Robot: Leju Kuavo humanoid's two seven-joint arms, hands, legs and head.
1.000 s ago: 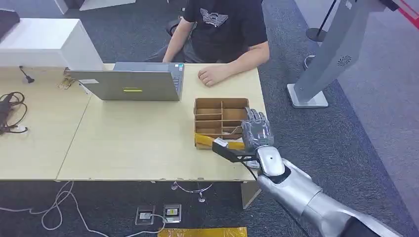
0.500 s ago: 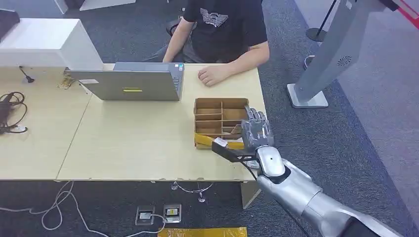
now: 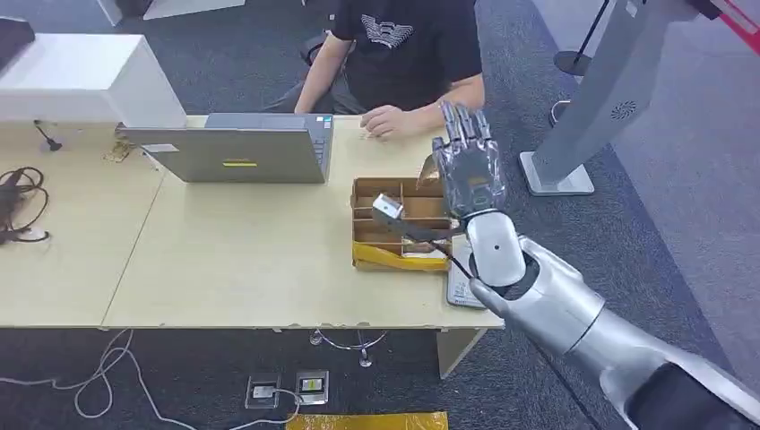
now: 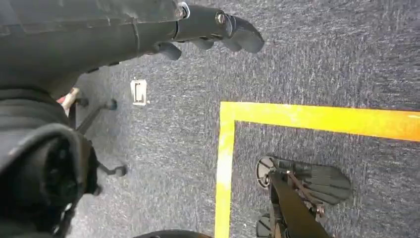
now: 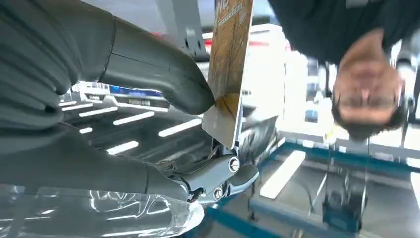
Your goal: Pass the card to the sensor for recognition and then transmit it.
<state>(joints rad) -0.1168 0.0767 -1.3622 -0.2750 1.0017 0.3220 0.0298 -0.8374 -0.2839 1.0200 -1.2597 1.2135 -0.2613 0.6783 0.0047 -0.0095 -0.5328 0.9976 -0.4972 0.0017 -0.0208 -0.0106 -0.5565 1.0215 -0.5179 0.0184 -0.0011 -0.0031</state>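
Note:
My right hand (image 3: 468,168) is raised above the far right corner of the cardboard divider box (image 3: 384,191), fingers pointing up toward the seated person (image 3: 408,49). It pinches a brown patterned card (image 5: 229,64) between the thumb (image 5: 163,79) and the fingers; in the head view only a brown edge of the card (image 3: 427,168) peeks out beside the palm. A pale flat device (image 3: 462,290), perhaps the sensor, lies at the table's front right corner under my forearm. My left hand (image 4: 213,30) hangs over the carpet and holds nothing.
A grey laptop (image 3: 235,149) stands left of the box. The person's hand (image 3: 385,120) rests on the table's far edge. Cables (image 3: 20,202) lie at the far left. A grey stand (image 3: 587,107) rises on the right, off the table (image 3: 242,260).
My right hand has lifted from the box's front right corner and moved up and away toward the person, taking the card with it. The person's hand slid slightly back.

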